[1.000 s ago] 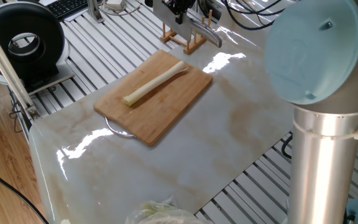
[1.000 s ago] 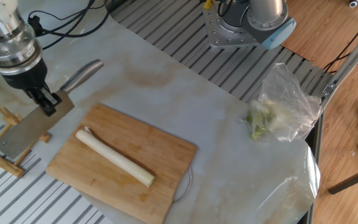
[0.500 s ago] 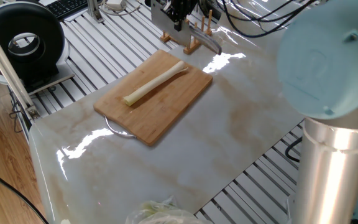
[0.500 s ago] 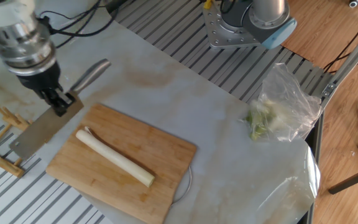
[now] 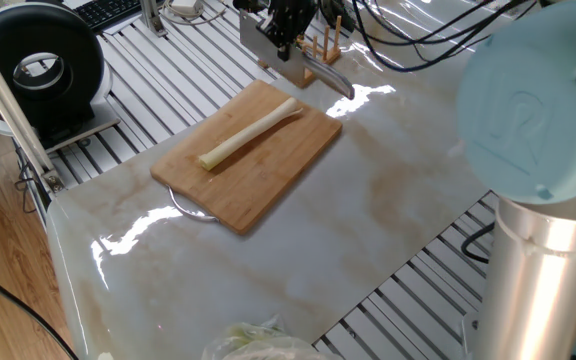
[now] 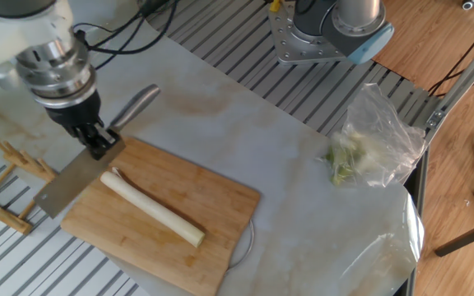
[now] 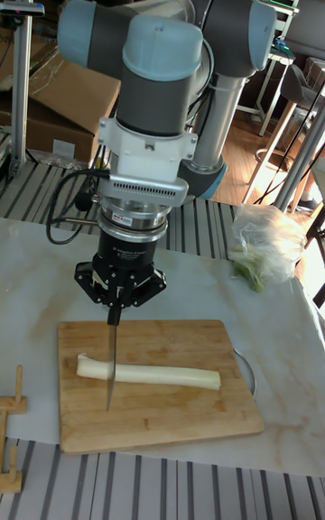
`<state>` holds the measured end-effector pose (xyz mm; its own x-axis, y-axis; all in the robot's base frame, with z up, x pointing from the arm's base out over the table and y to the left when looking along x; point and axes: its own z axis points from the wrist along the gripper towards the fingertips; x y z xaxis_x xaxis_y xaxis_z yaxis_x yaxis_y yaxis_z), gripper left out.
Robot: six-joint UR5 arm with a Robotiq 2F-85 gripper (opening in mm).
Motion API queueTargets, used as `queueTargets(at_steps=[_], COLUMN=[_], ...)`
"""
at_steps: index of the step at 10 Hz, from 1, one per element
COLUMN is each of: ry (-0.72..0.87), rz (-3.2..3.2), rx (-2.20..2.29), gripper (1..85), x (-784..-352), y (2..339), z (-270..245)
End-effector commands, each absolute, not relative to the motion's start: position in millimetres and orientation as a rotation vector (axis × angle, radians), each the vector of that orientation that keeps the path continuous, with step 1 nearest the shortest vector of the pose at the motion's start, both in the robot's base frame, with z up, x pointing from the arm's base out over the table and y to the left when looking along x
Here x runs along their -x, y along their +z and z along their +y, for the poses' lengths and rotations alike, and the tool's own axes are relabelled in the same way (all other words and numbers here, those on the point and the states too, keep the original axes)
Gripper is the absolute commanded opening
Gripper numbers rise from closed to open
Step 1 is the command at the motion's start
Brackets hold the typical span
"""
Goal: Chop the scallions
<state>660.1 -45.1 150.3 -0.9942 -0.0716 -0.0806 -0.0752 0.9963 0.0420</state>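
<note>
Wooden rack (image 6: 6,177) crowds board's (image 6: 220,214) far side.

One fixed view looks down from beside the arm's base, across the table toward the cutting board (image 5: 248,152). The other fixed view looks from the opposite side, high, facing the base. The tall fixed view sits high and close, head-on. All three share the board.
</note>
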Motion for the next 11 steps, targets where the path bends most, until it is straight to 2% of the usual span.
queueTargets(at_steps=[1, 6, 11], ry=[0.106, 0.089, 0.15], rz=[3.063, 3.063, 3.078], rx=[0.16, 0.095, 0.087], gripper=[1.3, 1.3, 1.3], x=[-654.5, -659.9, -660.5], y=[141.8, 146.1, 149.2], z=[-30.9, -28.5, -20.8])
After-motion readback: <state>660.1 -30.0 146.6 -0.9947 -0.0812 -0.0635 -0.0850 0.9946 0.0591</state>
